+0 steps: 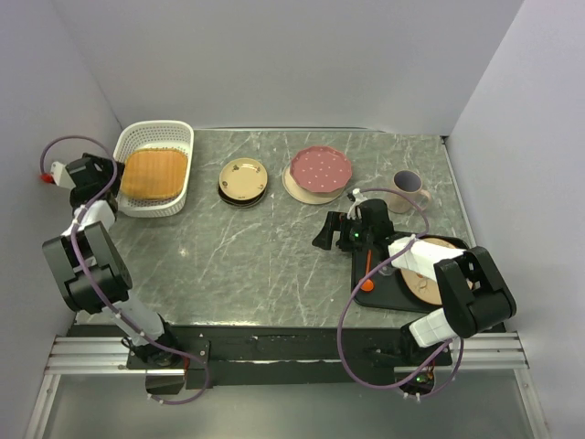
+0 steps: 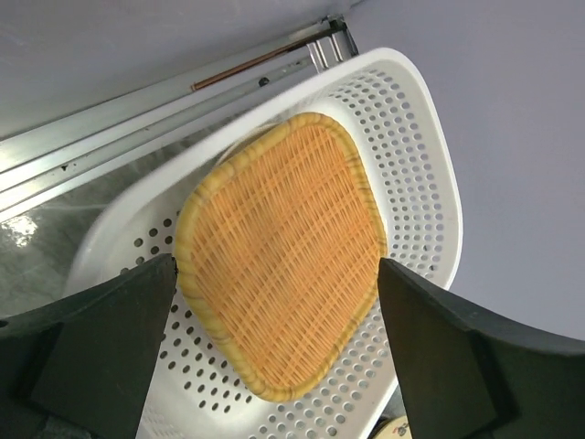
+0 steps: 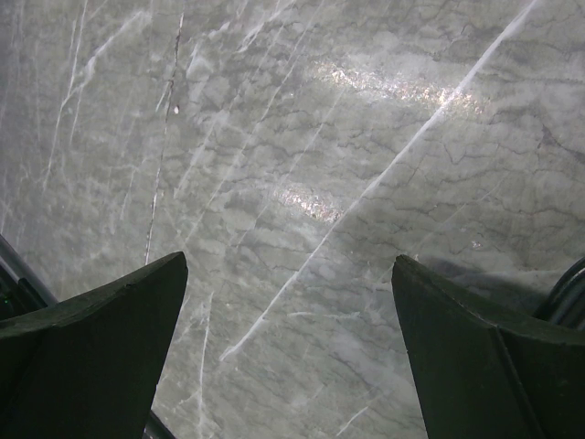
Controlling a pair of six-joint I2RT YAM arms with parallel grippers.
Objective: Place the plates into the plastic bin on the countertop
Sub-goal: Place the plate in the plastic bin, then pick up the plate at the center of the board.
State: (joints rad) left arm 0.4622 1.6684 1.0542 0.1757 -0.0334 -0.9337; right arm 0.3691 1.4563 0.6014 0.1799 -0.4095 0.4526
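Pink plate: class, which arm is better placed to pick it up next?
Probably right: the right gripper, open, is near the pink plate; the left gripper is off at the bin.

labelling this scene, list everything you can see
plastic bin: one, white, back left of the countertop
squarish plate: one, orange-brown woven, inside the plastic bin
small plates: two stacked, tan on dark, back centre
large plates: two stacked, pink polka-dot on cream, right of those
mug: one, pale, back right
black tray: one, black, near right
tray plate: one, tan, on the black tray, partly under the right arm
orange utensil: one, orange, tray's left side
countertop: one, grey-green marble
left gripper: one, black, open by the plastic bin
right gripper: one, black, open over bare countertop
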